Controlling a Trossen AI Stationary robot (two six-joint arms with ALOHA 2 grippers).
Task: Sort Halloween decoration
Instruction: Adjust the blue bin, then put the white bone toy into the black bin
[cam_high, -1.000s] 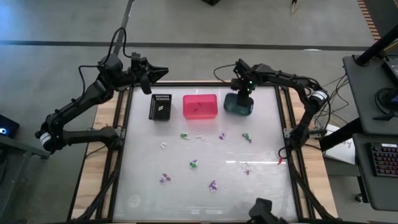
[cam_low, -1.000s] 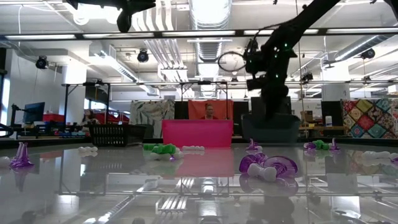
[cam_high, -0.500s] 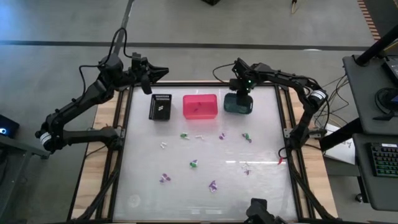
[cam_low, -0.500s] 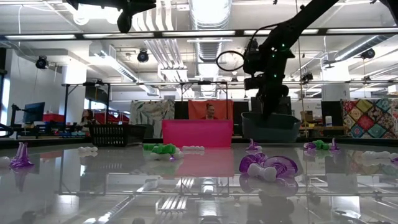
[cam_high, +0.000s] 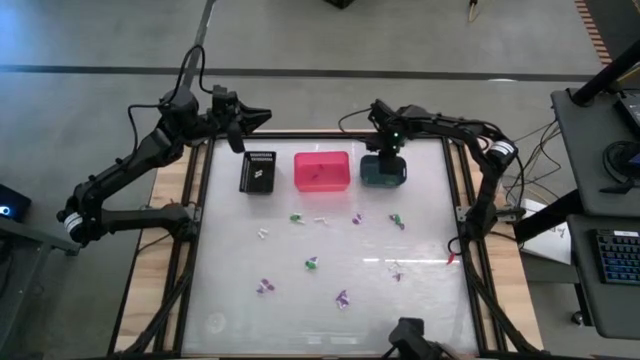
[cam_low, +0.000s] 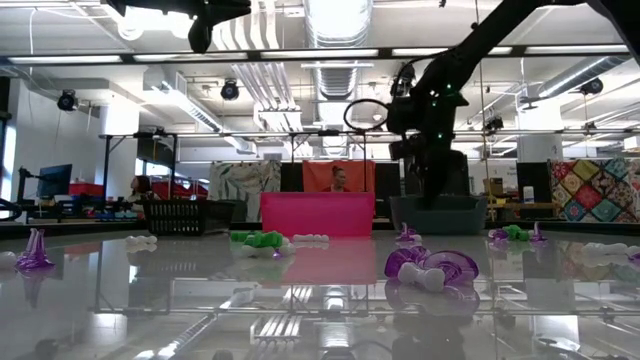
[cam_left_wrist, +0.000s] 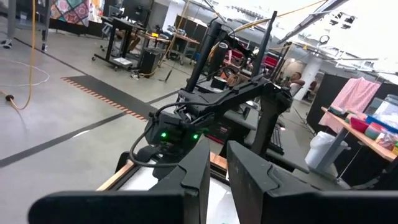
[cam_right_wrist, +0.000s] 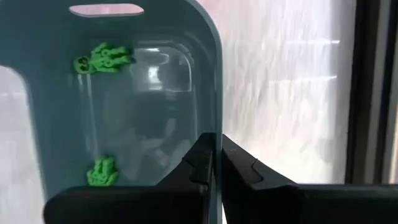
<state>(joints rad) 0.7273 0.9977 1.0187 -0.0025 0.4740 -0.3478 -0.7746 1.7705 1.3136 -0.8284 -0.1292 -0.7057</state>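
A row of three rectangular plastic bins stands at the far edge of a pale glossy table (cam_high: 230, 300): a black bin (cam_high: 258, 171), a pink bin (cam_high: 321, 171) and a teal bin (cam_high: 382, 170). The right gripper (cam_high: 386, 150) is clamped on the teal bin's rim, its fingers pressed together over the wall. Two tiny green trinkets (cam_right_wrist: 103, 59) lie inside the teal bin. Small green, purple and white trinkets (cam_high: 311, 263) lie scattered on the table in front of the teal bin. The left gripper (cam_high: 262, 116) hangs beyond the black bin, well apart from the teal one, fingers nearly together and empty.
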